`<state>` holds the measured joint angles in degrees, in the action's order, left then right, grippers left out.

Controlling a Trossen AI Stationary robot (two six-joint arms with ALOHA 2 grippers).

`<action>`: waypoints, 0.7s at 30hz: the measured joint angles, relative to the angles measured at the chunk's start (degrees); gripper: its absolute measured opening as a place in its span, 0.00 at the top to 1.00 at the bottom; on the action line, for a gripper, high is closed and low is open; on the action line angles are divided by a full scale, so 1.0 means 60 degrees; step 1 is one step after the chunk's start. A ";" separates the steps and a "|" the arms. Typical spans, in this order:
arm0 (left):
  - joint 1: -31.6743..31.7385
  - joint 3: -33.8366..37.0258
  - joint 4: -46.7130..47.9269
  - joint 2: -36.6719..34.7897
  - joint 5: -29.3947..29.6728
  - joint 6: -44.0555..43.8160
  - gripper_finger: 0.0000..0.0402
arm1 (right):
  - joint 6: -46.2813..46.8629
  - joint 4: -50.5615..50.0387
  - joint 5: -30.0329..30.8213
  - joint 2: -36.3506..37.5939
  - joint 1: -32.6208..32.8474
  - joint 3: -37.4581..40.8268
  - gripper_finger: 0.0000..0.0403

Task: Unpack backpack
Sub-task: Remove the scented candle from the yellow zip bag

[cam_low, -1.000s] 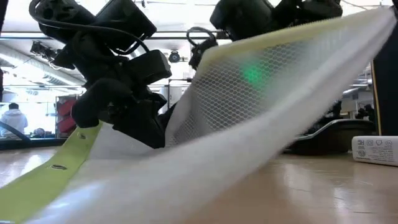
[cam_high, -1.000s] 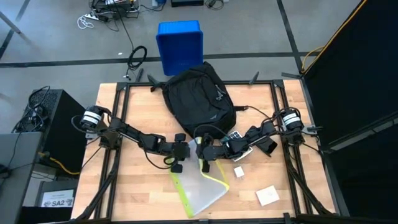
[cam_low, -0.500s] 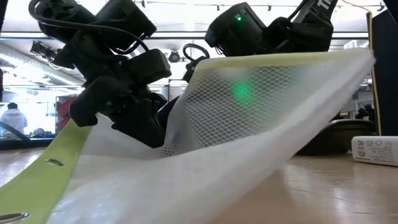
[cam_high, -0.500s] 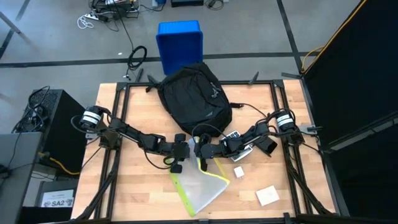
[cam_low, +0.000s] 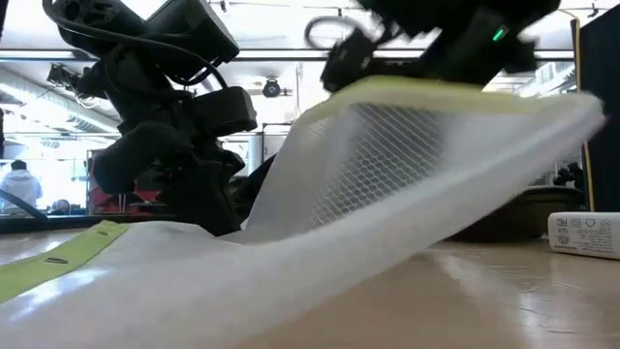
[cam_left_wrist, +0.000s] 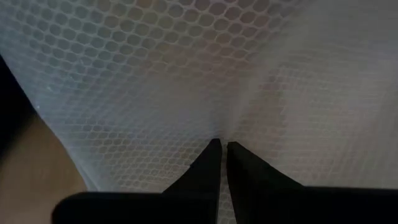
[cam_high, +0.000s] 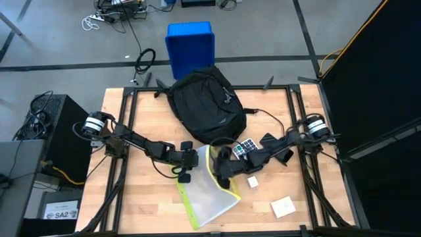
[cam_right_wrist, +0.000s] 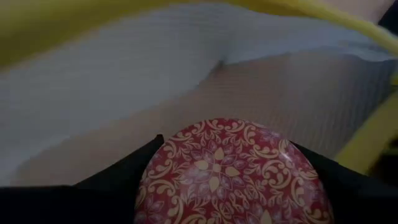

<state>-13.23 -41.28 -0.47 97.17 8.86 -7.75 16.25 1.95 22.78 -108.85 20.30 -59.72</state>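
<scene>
The black backpack (cam_high: 207, 105) lies flat at the table's far middle. Nearer lies a clear mesh pouch (cam_high: 207, 197) with yellow-green edges, its far edge (cam_low: 407, 92) raised and its near end on the table. My left gripper (cam_high: 196, 160) is at the pouch's far left corner, shut on the mesh (cam_left_wrist: 221, 144). My right gripper (cam_high: 222, 172) is at the pouch's raised far edge, shut on a round red tin (cam_right_wrist: 230, 180) with a pale floral pattern. Mesh and a yellow edge (cam_right_wrist: 93, 25) lie around the tin. My left gripper pinches the pouch's mesh (cam_left_wrist: 219, 134) between its two fingertips, slanting down from the table's left. The mesh puckers at the fingertips and is held off the table there. My right gripper has the red tin between its two fingers (cam_right_wrist: 134, 165), one on each side of the rim (cam_right_wrist: 155, 155), patterned face up. It slants down from the right. What the tin rests on is hidden.
A white calculator (cam_high: 247, 146) sits by the right arm. A small white box (cam_high: 252, 181) and a white card (cam_high: 283, 207) lie at the near right. A blue bin (cam_high: 191, 46) stands on the floor beyond the far edge.
My right gripper has gone a little toward the near edge along the pouch's raised far edge, uncovering the calculator behind it. The pouch's near left corner has sunk toward the table while its far edge stays raised. The backpack has shifted slightly toward the table's left.
</scene>
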 joint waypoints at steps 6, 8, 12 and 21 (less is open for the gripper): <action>-0.0013 0.0004 0.0277 0.0000 -0.0182 -0.0252 0.99 | 0.0439 -0.1166 0.0873 0.1089 0.0949 -0.0011 0.36; -0.0063 0.0004 0.0352 0.0000 -0.0171 -0.0284 0.99 | 0.0605 -0.1579 0.1276 0.1477 0.1235 -0.0014 0.36; -0.0204 0.0007 0.0450 0.0000 -0.0130 -0.0285 0.99 | 0.1040 -0.2472 0.1972 0.2092 0.1681 -0.0022 0.36; -0.0427 0.0007 0.0788 -0.0004 -0.0131 -0.0504 1.00 | 0.2965 -0.4943 0.1905 0.2490 0.2221 -0.0026 0.36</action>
<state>-15.80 -41.23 4.26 97.14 8.08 -10.77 34.04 -27.71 34.20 -93.91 33.62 -59.88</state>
